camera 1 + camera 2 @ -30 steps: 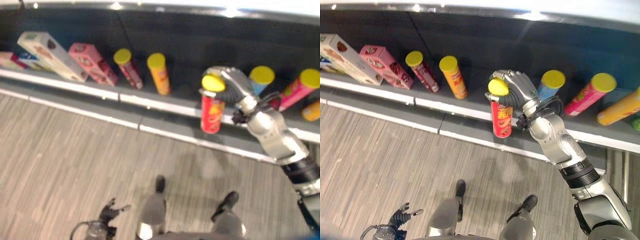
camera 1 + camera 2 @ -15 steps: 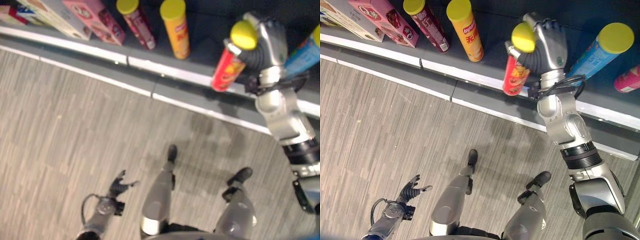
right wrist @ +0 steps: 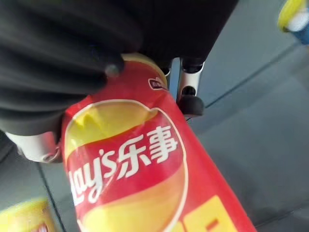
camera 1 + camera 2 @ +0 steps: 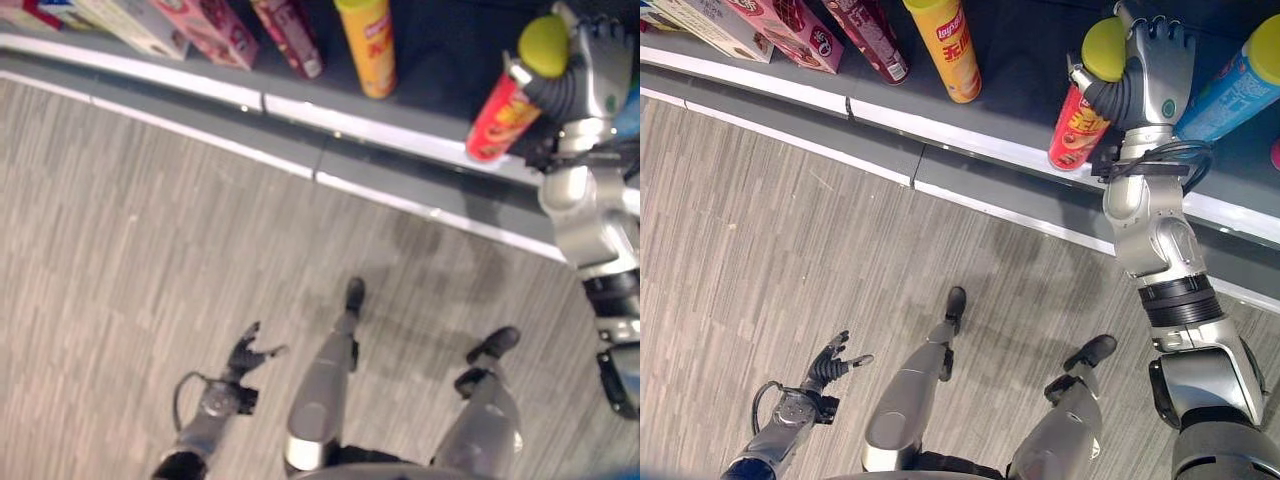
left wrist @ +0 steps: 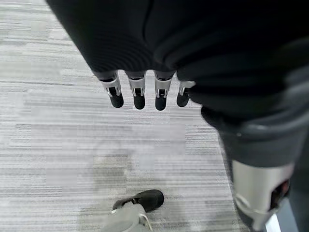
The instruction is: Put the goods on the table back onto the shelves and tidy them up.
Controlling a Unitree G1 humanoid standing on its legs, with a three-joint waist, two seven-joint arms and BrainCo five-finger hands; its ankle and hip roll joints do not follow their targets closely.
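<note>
A red chip can (image 4: 1080,115) with a yellow lid is held tilted just above the dark shelf (image 4: 1030,70), its base near the shelf's front edge. My right hand (image 4: 1155,65) is shut on its upper part, fingers curled round it; the right wrist view shows the red can (image 3: 140,179) from close, with fingers (image 3: 190,92) wrapped behind it. My left hand (image 4: 830,362) hangs low over the floor at the lower left, its fingers (image 5: 137,94) straight and holding nothing.
On the same shelf stand an orange can (image 4: 950,50), a dark red can (image 4: 875,40), a pink box (image 4: 790,30), a pale box (image 4: 705,15) to the left, and a blue can (image 4: 1235,85) to the right. A white strip (image 4: 970,140) edges the shelf above grey carpet.
The camera has tilted down and the shelf slid up in the picture. My right hand has carried the red can further over the shelf. The left hand still hangs idle.
</note>
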